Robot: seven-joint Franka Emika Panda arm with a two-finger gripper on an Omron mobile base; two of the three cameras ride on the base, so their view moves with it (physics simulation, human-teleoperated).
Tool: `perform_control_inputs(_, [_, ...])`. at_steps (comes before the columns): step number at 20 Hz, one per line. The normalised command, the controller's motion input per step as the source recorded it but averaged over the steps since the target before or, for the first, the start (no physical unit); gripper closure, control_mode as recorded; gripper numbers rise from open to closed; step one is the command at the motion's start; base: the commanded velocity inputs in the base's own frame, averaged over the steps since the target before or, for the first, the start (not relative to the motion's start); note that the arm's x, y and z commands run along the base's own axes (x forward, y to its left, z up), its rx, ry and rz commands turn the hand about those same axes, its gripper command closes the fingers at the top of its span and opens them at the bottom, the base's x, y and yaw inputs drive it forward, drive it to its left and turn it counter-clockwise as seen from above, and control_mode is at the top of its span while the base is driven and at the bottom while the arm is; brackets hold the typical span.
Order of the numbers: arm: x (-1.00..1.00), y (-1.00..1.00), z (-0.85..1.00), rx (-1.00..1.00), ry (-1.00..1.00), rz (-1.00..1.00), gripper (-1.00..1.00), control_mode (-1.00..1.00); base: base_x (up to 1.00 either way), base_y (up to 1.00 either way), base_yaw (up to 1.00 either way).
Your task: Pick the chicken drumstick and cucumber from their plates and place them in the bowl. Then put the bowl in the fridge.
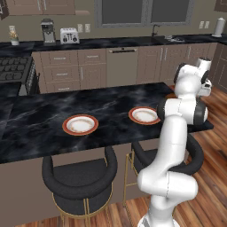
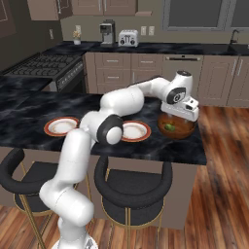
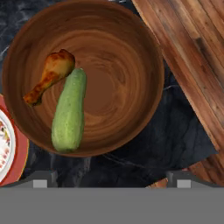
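The brown wooden bowl point(image 3: 87, 74) stands at the right end of the black island counter point(image 2: 29, 116). Inside it lie the chicken drumstick point(image 3: 50, 75) and, touching it, the green cucumber point(image 3: 69, 111). From the right base view the bowl point(image 2: 181, 130) sits under my hand, with the cucumber point(image 2: 169, 127) visible inside. My gripper point(image 3: 113, 181) hangs open just above the bowl's near rim and holds nothing. Both orange-rimmed plates point(image 1: 80, 124) point(image 1: 144, 115) are bare, and the edge of the nearer plate point(image 3: 6, 144) shows beside the bowl. The fridge is out of view.
Two black stools point(image 1: 80, 177) point(image 2: 133, 187) stand at the island's front. The counter's right edge point(image 2: 202, 141) drops to wood floor point(image 3: 192, 52) just past the bowl. A stove point(image 2: 44, 65), coffee machine point(image 2: 107, 33) and toaster point(image 2: 128, 38) line the back counter.
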Motion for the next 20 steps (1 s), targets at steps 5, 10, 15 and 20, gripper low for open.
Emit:
perform_control_inputs(5, [-0.31, -0.02, -0.18, 0.04, 0.15, -0.2, -1.0, -1.0, 0.0, 0.0, 0.0])
perform_control_inputs(10, [-0.11, -0.06, -0.01, 0.09, 0.0, -0.28, -1.0, -1.0, 0.0, 0.0, 0.0])
perform_control_inputs(15, [-0.07, -0.01, -0.15, 0.13, 0.0, -0.33, -1.0, -1.0, 0.0, 0.0, 0.0])
perform_control_inputs(20, [0.11, 0.0, -0.23, 0.1, -0.04, -0.3, -1.0, -1.0, 0.0, 0.0, 0.0])
